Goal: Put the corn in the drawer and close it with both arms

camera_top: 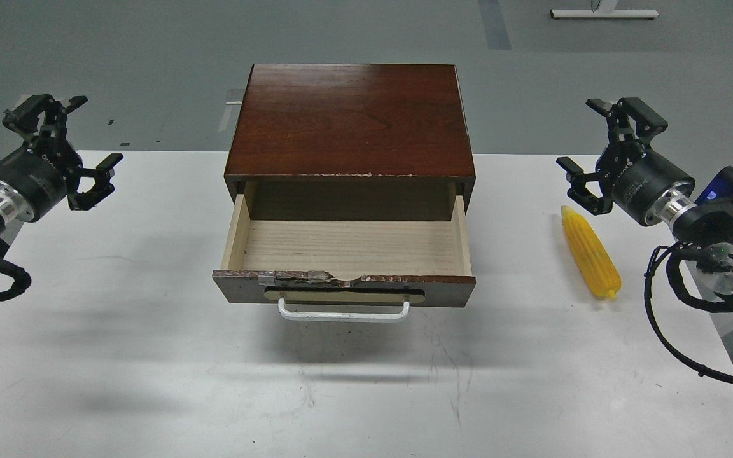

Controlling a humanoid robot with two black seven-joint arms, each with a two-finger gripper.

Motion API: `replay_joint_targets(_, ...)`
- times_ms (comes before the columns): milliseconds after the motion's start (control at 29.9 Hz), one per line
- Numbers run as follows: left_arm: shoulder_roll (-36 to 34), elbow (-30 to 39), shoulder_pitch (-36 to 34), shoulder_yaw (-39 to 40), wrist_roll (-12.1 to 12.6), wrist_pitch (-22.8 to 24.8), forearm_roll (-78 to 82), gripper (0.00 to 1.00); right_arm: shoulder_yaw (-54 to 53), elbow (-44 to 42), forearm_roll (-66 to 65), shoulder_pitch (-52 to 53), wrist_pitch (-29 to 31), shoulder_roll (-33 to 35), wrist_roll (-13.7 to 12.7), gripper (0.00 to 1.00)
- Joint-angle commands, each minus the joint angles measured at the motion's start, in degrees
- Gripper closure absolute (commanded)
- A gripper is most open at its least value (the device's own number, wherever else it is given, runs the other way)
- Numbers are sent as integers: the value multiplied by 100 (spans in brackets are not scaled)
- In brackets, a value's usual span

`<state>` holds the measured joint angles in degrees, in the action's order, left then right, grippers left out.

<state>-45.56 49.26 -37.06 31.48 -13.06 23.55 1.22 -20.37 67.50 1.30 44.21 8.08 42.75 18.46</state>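
The drawer (347, 289) is pulled open from the dark reddish-brown cabinet (350, 121); its pale wood inside is empty and its white bar handle (343, 312) faces me. The yellow corn (590, 252) lies on the white table to the drawer's right, tip pointing away. My right gripper (586, 137) is open and empty, held above the table just beyond the corn's far tip. My left gripper (80, 133) is open and empty, held above the table's left side, well away from the drawer.
The white table (150, 356) carries only the cabinet and the corn. Its right edge runs to the right of the corn, under my right arm. Grey floor lies beyond the far edge, with a white frame (603, 13) at the back right.
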Motion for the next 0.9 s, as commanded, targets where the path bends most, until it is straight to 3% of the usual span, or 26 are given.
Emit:
replay_joint_targets(0, 21, 100, 32, -11, -3, 9, 9, 2, -2, 0, -7, 0, 0, -12, 0, 1)
replay_joint_targets(201, 21, 391, 76, -11, -12, -44, 1, 2, -2, -44, -16, 0, 0, -21, 18, 0)
replay_joint_targets(869, -58, 409, 85, 7, -3, -9, 9, 2, -301, -167, -121, -79, -61, -3, 70, 0)
